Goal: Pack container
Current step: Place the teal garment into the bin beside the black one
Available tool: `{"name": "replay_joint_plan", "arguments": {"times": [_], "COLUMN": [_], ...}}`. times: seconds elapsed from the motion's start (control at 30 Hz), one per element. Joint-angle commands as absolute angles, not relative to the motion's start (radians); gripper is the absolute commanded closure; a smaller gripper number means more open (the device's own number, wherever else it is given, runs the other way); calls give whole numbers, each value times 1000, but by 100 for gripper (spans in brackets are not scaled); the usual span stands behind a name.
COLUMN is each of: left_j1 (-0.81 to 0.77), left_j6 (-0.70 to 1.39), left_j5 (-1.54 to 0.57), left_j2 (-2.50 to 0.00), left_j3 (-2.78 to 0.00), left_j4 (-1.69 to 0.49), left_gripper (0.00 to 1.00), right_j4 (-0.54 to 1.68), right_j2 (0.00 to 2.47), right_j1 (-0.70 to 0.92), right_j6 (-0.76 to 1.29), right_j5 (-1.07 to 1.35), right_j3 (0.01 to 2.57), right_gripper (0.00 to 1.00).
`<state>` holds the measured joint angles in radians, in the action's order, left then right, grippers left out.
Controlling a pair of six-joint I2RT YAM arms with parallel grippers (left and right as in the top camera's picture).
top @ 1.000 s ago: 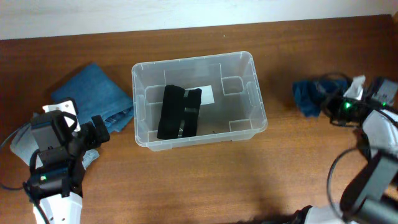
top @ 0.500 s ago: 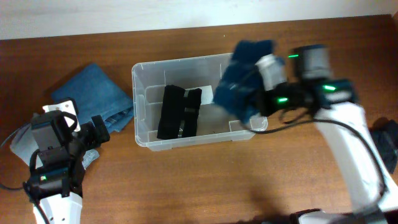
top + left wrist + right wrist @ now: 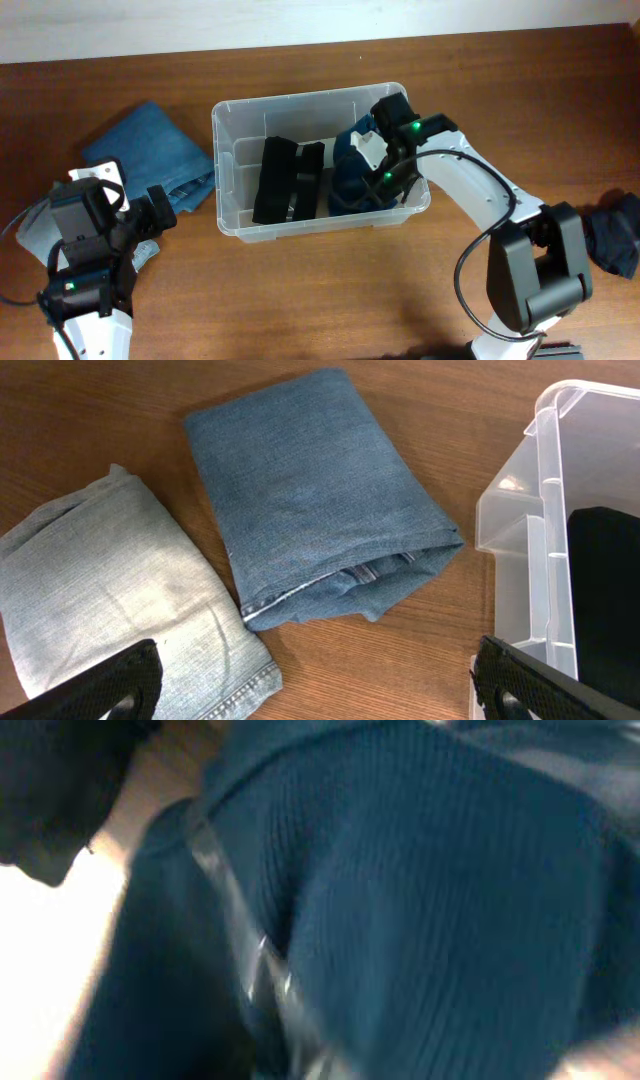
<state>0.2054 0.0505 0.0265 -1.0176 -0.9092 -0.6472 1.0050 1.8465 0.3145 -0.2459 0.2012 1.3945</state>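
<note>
The clear plastic container (image 3: 412, 190) stands mid-table. A folded black garment (image 3: 288, 180) lies in its left half. A dark blue knit garment (image 3: 350, 178) lies bunched in its right half. My right gripper (image 3: 380, 160) reaches down into the container onto that knit garment. The right wrist view is filled with blurred blue knit (image 3: 440, 900), so its jaws are hidden. My left gripper (image 3: 320, 690) hangs open over bare wood left of the container's corner (image 3: 545, 510), holding nothing.
A folded blue pair of jeans (image 3: 310, 500) lies left of the container. A paler denim piece (image 3: 110, 590) lies beside it under the left arm (image 3: 90, 230). Another dark blue garment (image 3: 612, 235) sits at the table's right edge.
The right arm swung from the table's right side over to the container, carrying the blue knit garment, and lowered it into the right half. The left arm has not moved.
</note>
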Motion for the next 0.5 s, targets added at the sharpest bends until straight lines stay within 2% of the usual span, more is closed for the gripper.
{"name": "replay_joint_plan", "arguments": {"times": [0.0, 0.17, 0.3, 0.47], "left_j1": [212, 212, 212, 212], "left_j6": [64, 64, 64, 64], "left_j5": [14, 14, 14, 14], "left_j2": [-1020, -1020, -1020, -1020], "left_j3": [-931, -931, -931, -931], "left_j4": [-646, -648, -653, -652], "left_gripper": [1, 1, 1, 1], "right_j4": [1090, 1174, 1139, 1224], "right_j2": [1765, 1650, 1530, 1527], "right_j1": [315, 289, 75, -283], "right_j6": [-247, -188, 56, 106], "right_j5": [110, 12, -38, 42], "right_j3": [1552, 1793, 1845, 1831], "right_gripper": [1, 1, 1, 1]}}
